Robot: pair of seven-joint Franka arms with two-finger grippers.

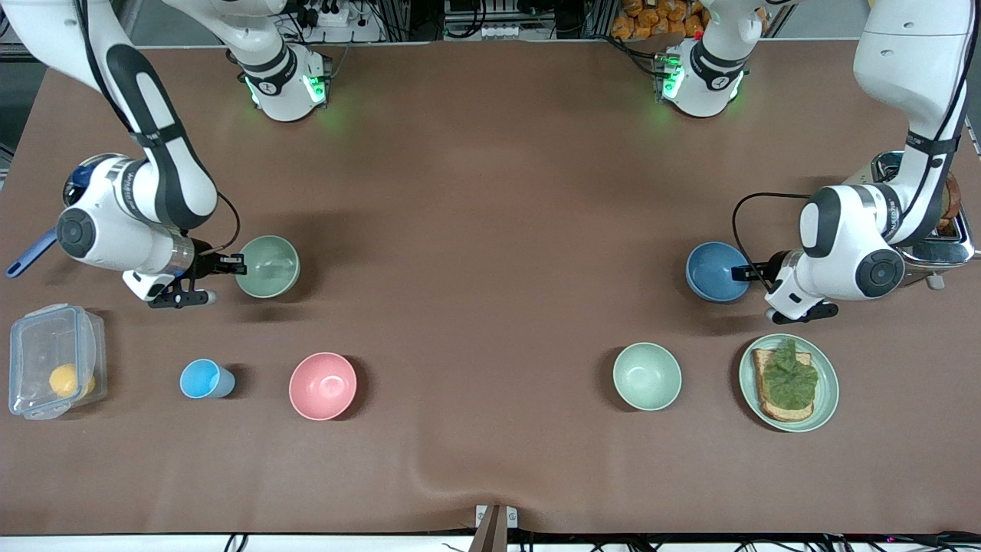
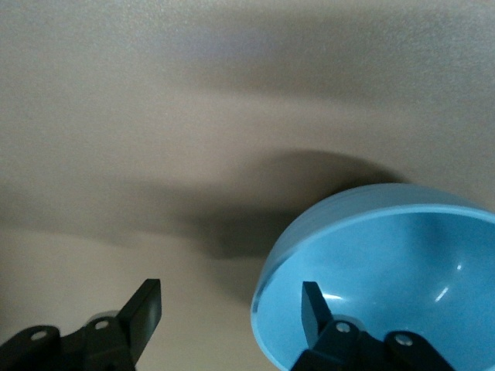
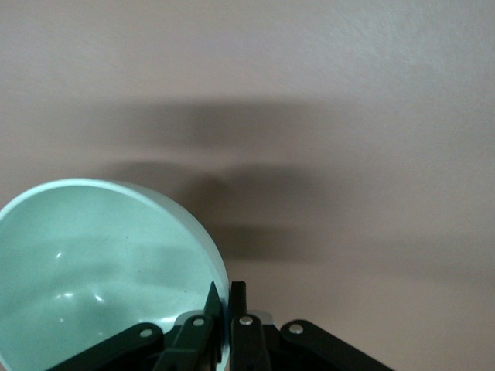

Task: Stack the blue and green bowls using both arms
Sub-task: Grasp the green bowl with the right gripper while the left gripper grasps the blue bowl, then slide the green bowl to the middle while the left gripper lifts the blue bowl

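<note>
We see the right claw point(image 1: 239, 264) pinched on the rim of the green bowl point(image 1: 267, 266), one finger inside and one outside, toward the right arm's end of the worktop point(image 1: 490, 230); in the right wrist view its fingers point(image 3: 238, 309) are pressed together on the bowl's wall point(image 3: 100, 263). The left claw point(image 1: 742, 272) is at the rim of the blue bowl point(image 1: 715, 271), toward the left arm's end; in the left wrist view its fingers point(image 2: 312, 309) are spread, one inside the bowl point(image 2: 387, 278), the other well outside it, not gripping.

Nearer the front camera than the green bowl lie a pink bowl point(image 1: 323, 386) and a light-blue cup point(image 1: 205, 379); a clear lidded box point(image 1: 54, 360) with something yellow inside sits beside the cup at the worktop's edge. Nearer the camera than the blue bowl stand a paler green bowl point(image 1: 647, 376) and a plate point(image 1: 789, 382) with toast and a leaf on it; a metal toaster point(image 1: 939, 230) shows partly under the left arm. A blue-handled utensil point(image 1: 31, 254) pokes out by the right arm. The stretch of worktop between the two task bowls is bare.
</note>
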